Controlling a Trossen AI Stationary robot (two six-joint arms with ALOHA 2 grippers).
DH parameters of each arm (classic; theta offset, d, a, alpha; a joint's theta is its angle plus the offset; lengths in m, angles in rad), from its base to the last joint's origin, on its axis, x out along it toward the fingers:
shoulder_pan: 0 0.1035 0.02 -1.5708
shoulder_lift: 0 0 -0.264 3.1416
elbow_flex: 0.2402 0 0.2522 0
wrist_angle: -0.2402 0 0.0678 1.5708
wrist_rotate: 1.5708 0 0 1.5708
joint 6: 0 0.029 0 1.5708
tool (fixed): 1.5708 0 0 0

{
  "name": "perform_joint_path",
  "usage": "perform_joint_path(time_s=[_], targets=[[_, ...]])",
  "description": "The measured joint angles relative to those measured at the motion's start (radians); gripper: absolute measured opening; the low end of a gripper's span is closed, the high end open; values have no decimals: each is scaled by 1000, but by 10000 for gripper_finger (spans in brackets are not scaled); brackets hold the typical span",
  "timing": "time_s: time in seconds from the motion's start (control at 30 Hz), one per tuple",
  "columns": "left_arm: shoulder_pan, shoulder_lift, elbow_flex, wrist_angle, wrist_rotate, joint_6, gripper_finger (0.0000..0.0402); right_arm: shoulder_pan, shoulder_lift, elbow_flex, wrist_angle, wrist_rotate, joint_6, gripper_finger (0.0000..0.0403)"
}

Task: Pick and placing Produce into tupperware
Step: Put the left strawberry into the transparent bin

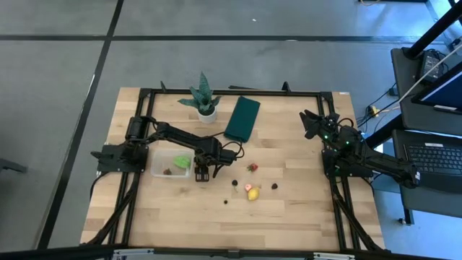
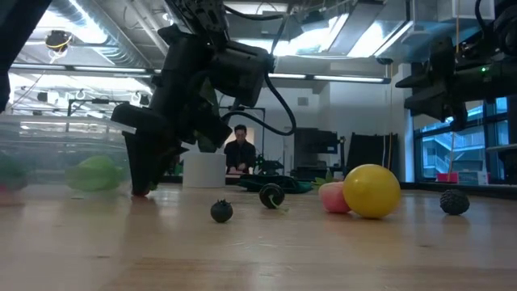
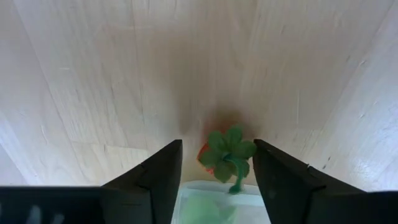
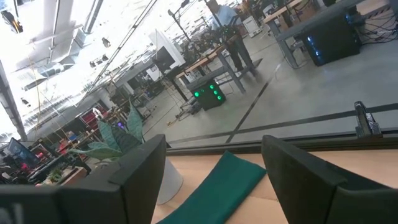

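Left gripper down at the tupperware edge, fingers part-open around a toy strawberry, not clamped; right gripper idle, open.

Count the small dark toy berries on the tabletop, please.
3 dark berries: one mid-table, one nearer the front edge, one right of the round yellow fruit; others may hide.

Bare wooden table fills the lower frame; potted plant and green cloth crowd top centre.
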Motion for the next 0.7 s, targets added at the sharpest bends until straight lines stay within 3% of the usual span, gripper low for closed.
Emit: perform_joint_path(time_s=[0.33,0.7], targets=[[0,0,0,0,0,0,101,0,0,0,0,0,1,267],[0,0,-1,2,0,0,37,0,0,0,0,0,1,267]])
